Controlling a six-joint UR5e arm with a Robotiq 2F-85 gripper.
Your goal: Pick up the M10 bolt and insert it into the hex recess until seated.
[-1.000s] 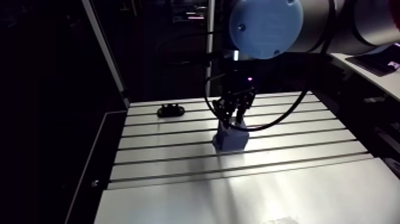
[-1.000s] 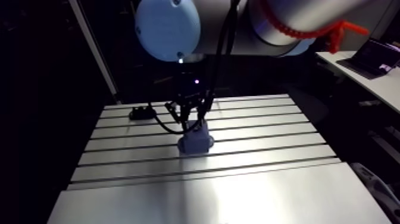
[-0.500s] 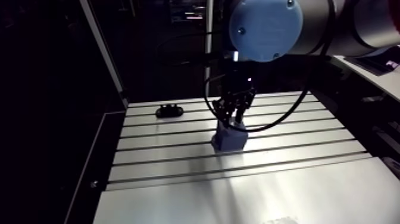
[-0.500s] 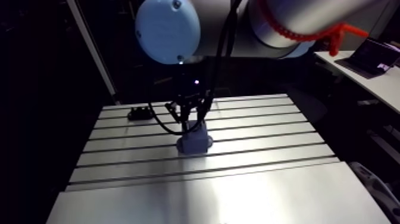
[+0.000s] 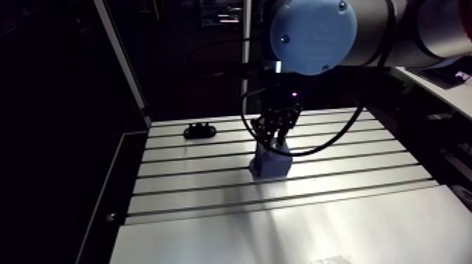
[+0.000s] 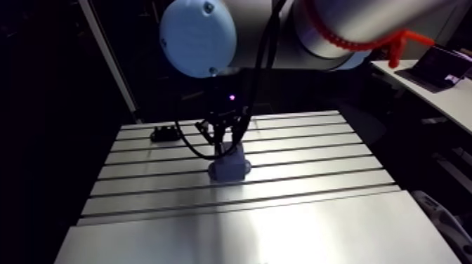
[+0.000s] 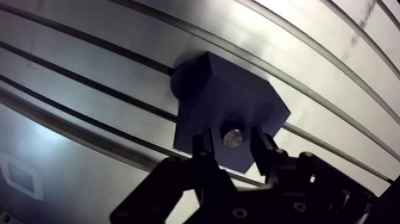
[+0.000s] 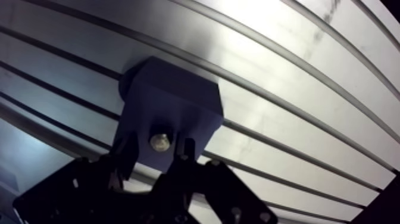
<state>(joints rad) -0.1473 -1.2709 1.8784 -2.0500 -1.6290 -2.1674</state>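
On the slotted table [image 7: 333,77] the fingers [image 7: 204,149] stand parted, released, flanking the bolt [image 7: 232,137] in the block [image 7: 226,95]

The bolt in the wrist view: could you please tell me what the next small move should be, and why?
Probably a gentle push straight down. The bolt stands in the top of the dark blue block, in line with the claw, its shiny end showing; whether it is fully seated cannot be told.
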